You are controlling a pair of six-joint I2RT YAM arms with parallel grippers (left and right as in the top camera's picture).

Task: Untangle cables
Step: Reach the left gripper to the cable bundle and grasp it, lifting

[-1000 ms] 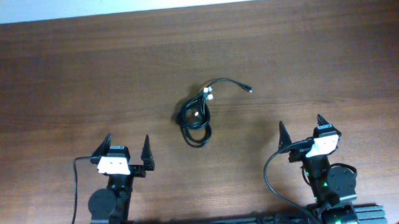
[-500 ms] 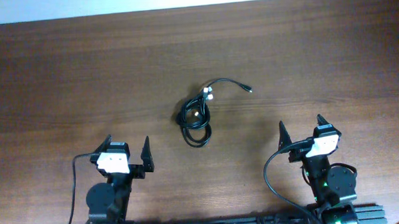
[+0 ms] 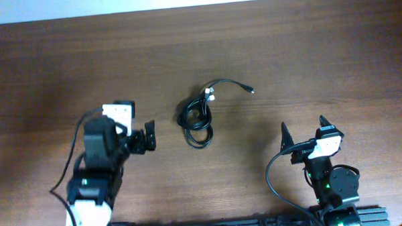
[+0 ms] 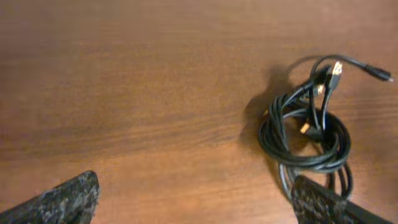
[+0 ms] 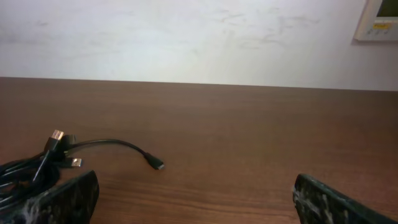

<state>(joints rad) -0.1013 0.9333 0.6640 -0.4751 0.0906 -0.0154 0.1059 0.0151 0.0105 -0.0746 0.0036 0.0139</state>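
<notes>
The left hand (image 4: 193, 208) is spread wide and holds nothing; in its wrist view its two dark fingertips sit at the bottom corners with bare wood between them. The cables (image 4: 305, 130) lie just ahead of the fingertip on the right of that view, and the bundle's lowest loop reaches down almost to it. Whether they touch I cannot tell. From overhead, the bundle (image 3: 200, 116) lies near this hand, toward the middle of the bench.

The right hand (image 3: 304, 126) is also wide open and empty, at the near edge of the bench and well apart from the cables.

The cables are a tight coil of thin black cord. Pale plug ends (image 3: 209, 94) stick out at its far end, and one loose strand curves away to a small dark plug (image 3: 252, 91).

The bench (image 3: 319, 48) is dark brown wood with a long grain, bare on every side of the bundle. Its far edge meets a white wall (image 5: 186, 37), which carries a pale panel (image 5: 379, 18) at the upper right of the right wrist view.
</notes>
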